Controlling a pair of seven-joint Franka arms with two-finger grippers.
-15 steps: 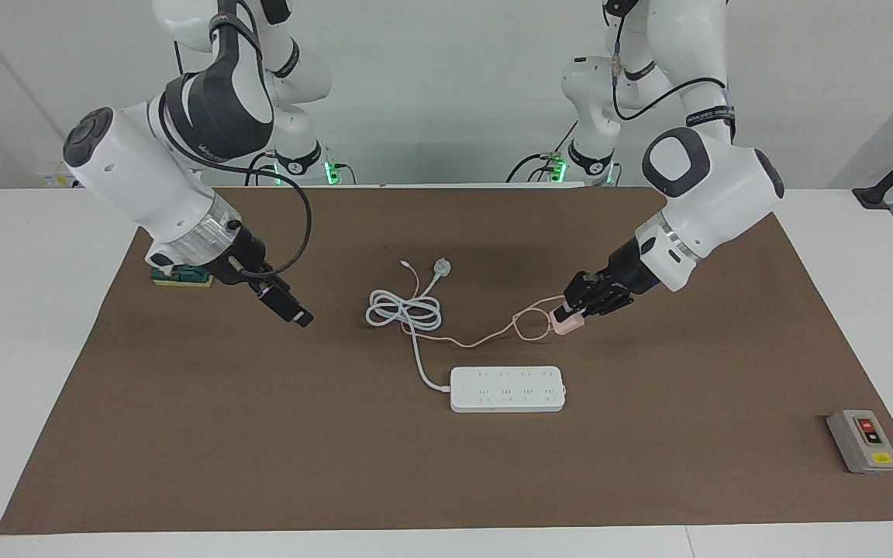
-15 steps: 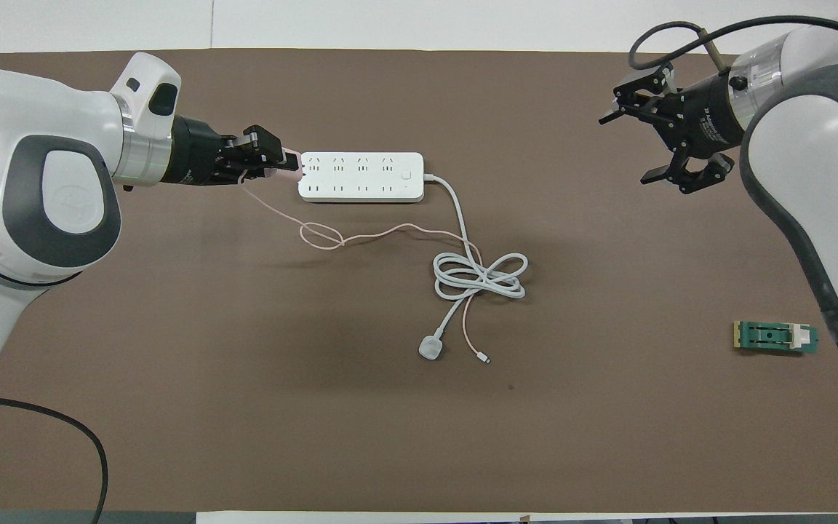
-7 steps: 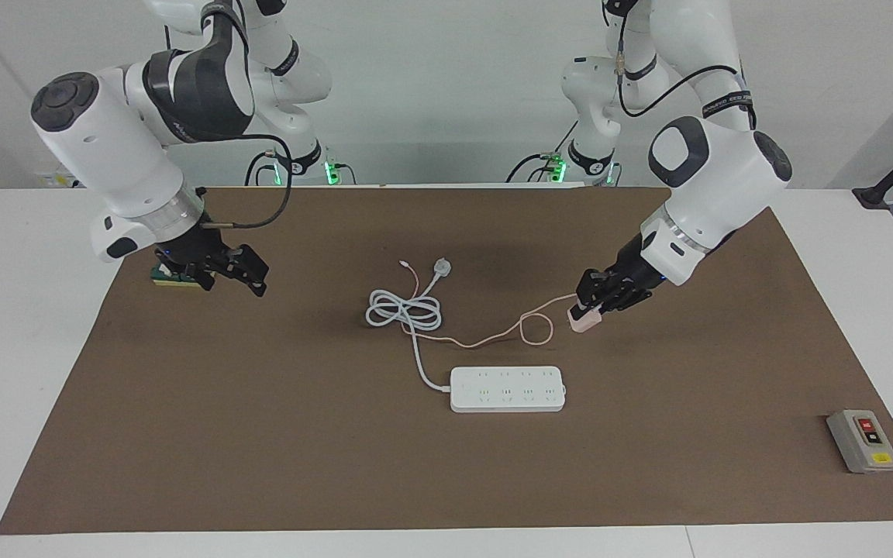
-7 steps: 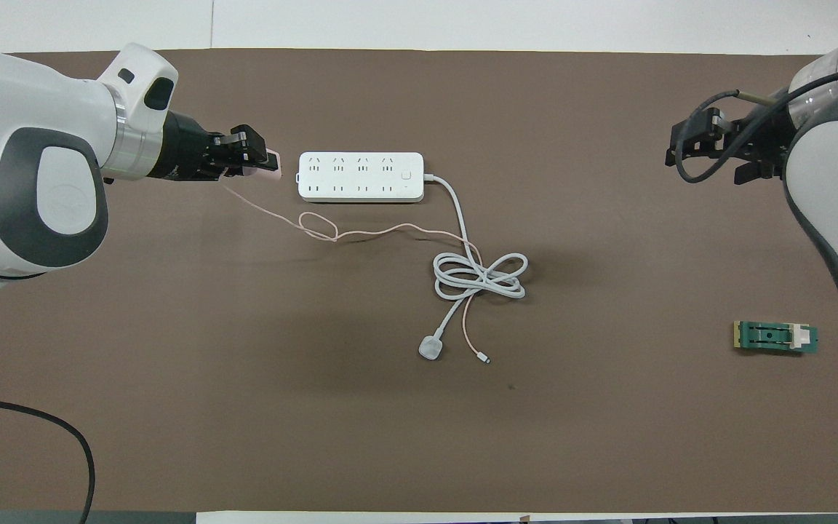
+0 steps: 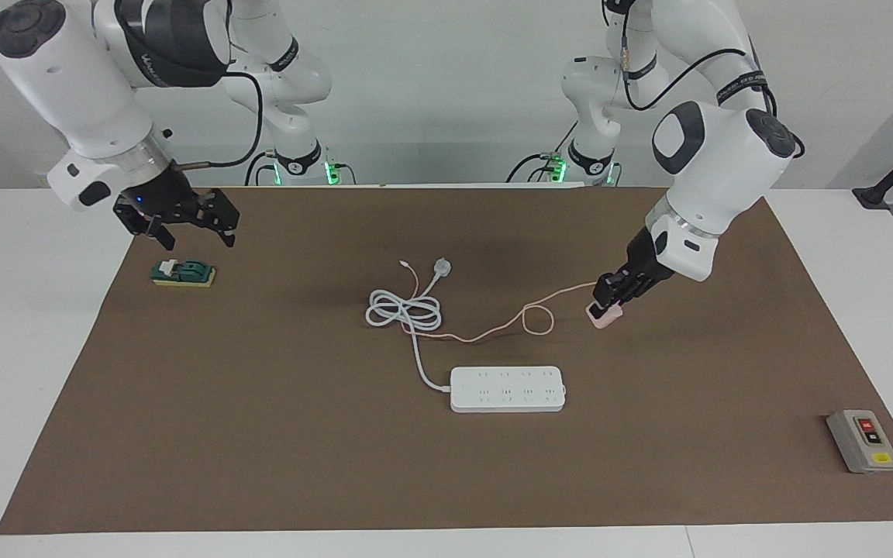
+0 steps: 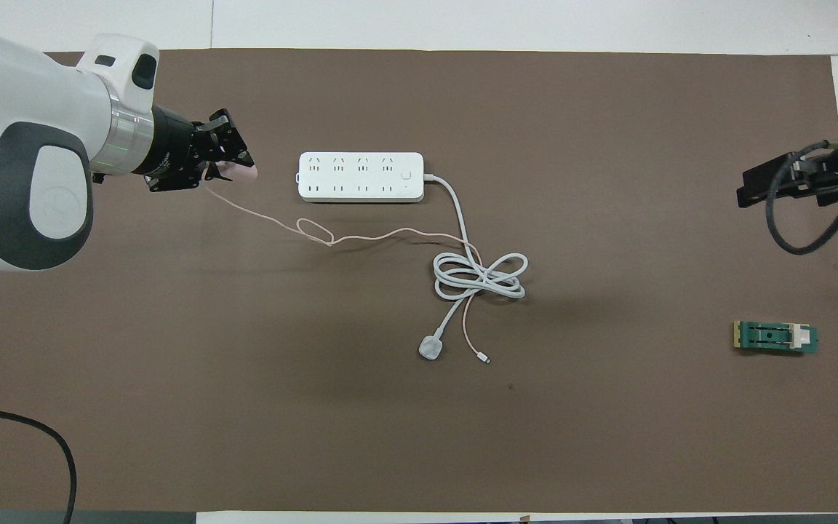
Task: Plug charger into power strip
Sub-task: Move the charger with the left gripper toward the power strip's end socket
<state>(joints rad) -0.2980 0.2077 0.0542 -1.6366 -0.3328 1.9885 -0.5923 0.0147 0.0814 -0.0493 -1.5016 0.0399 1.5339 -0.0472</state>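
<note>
Left pincer (image 5: pixel 606 304) pulled charger (image 5: pixel 603 316) away from power strip (image 5: pixel 508 388).

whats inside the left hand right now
The left hand is shut on the pink charger, held above the mat; its thin cable trails out. The prongs cannot be seen.

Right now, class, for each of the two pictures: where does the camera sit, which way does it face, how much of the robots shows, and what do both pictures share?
Facing view: high across the table, looking at the robots; most of both arms, the left gripper shut on the small pale-pink cube charger, the right gripper open.
Overhead view: above the robots' end, looking steeply down; left forearm, right gripper partly.
Shared: the long flat white power strip, the charger, brown mat.
</note>
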